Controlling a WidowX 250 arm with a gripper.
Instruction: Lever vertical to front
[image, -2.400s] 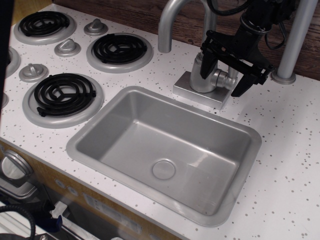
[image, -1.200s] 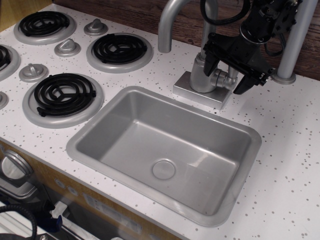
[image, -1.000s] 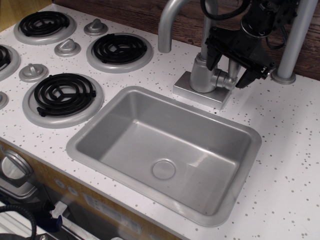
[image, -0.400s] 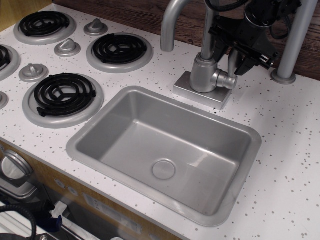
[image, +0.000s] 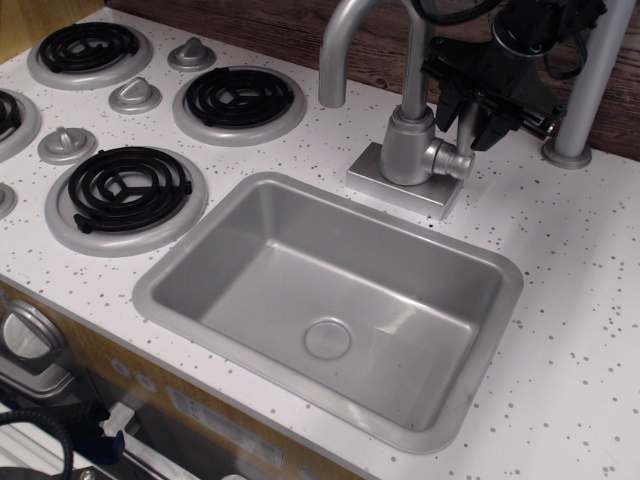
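Note:
The lever is a slim silver arm standing upright from its round hub on the right side of the faucet's cylindrical body. My black gripper hangs at the top right, over the lever. Its two fingers stand apart, one on each side of the upright arm, and its upper end is hidden between them. I cannot tell whether a finger touches the arm. The tall curved spout rises to the left of the gripper.
The faucet's square base sits behind the grey sink. A grey post stands just right of the gripper, before a dark wooden back wall. Black coil burners and conical stove knobs fill the left side.
My gripper has risen from around the hub to the upper part of the lever and shifted slightly right. The fingers stand closer together than before. The lever stays upright.

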